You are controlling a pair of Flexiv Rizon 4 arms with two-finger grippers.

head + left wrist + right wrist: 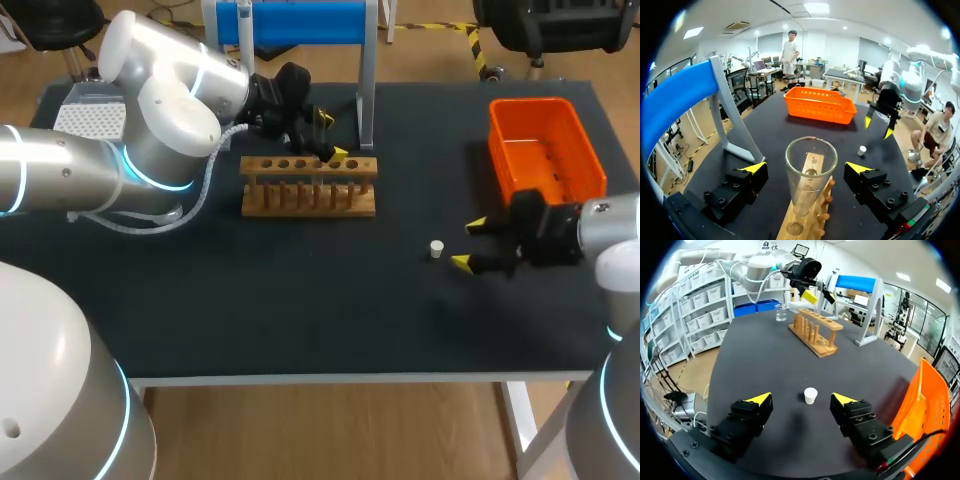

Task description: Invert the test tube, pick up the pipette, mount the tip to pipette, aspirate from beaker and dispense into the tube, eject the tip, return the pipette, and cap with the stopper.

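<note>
Head view is showing a dark table [300, 300] from above. Toward 12 o'clock from its middle, a wooden rack [309, 186] is lying lengthwise, and the left gripper [332, 137] is hanging over the rack's 1 o'clock end. In the left wrist view, a clear glass test tube [811, 180] is standing upright in the rack [805, 227], mouth up. It is sitting between the spread fingers of that gripper, and neither finger is touching the glass.

At 2 o'clock on the table an orange basket [548, 160] is sitting, its bare floor showing. At 3 o'clock the right gripper [469, 244] is hovering low with its fingers spread. A small white stopper [436, 249] is standing on the table just off its 9 o'clock side, touched by neither finger.

The right wrist view is showing a glass beaker [781, 313] beyond the rack. What it is holding cannot be told.
</note>
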